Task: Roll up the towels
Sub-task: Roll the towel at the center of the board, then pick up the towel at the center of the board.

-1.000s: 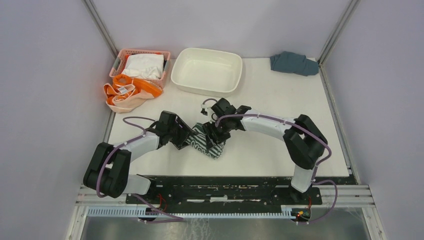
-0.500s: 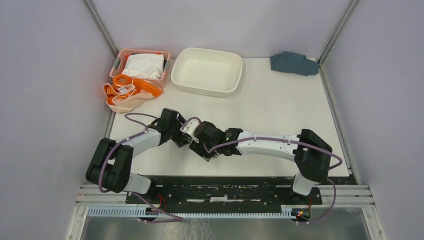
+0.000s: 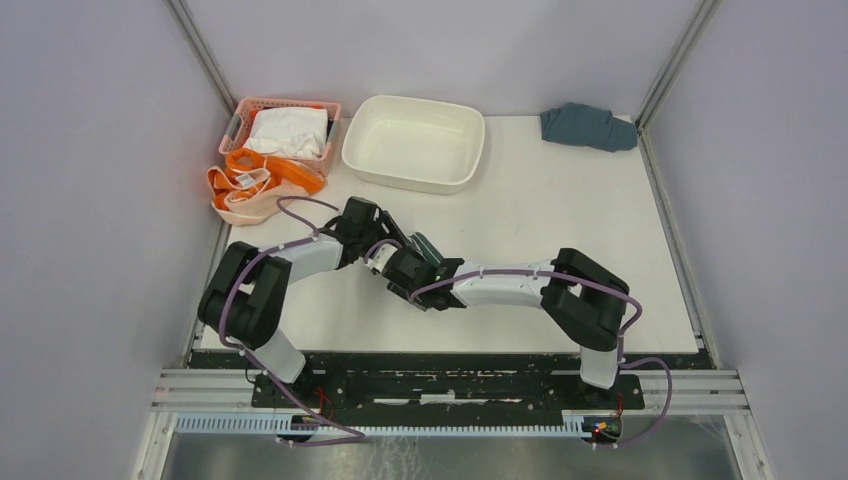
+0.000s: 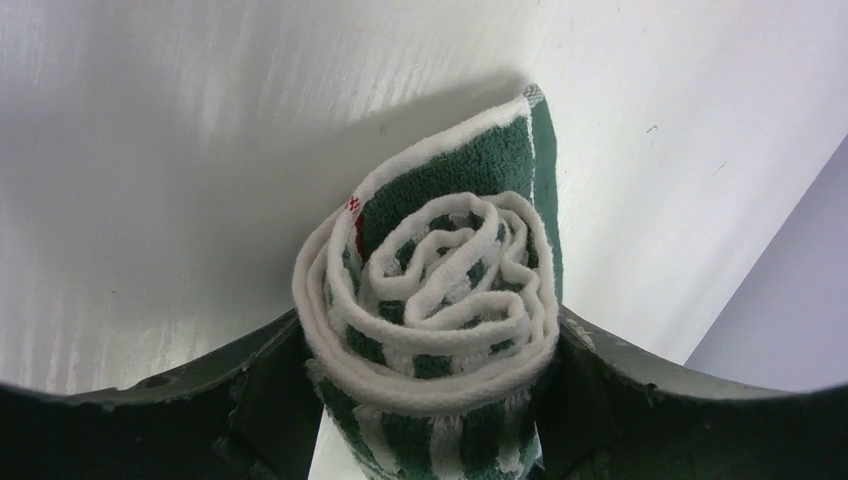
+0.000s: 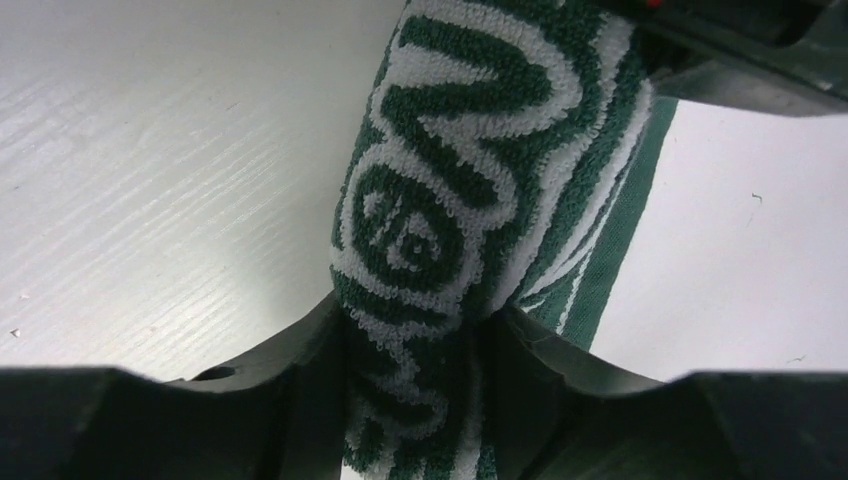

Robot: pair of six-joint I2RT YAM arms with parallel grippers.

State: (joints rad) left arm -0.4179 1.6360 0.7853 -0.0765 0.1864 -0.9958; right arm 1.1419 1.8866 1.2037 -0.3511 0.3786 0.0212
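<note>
The green-and-white striped towel (image 3: 424, 247) is wound into a tight roll at the middle of the table. Only a small end of it shows between the two wrists in the top view. My left gripper (image 4: 428, 390) is open around one end of the roll (image 4: 440, 290), whose spiral faces the camera. My right gripper (image 5: 415, 400) is shut across the roll's side (image 5: 460, 190), with a loose green flap beside it. In the top view my left gripper (image 3: 392, 242) and my right gripper (image 3: 400, 268) meet at the roll. The orange towel (image 3: 255, 185) lies crumpled beside the pink basket.
A pink basket (image 3: 240, 118) with a white cloth (image 3: 288, 130) stands at the back left. A white tub (image 3: 415, 142) stands behind the arms. A blue-grey cloth (image 3: 588, 126) lies at the back right corner.
The striped towel is still wound into a roll. The left gripper moved slightly toward the back, the right arm reaching far across the table.
</note>
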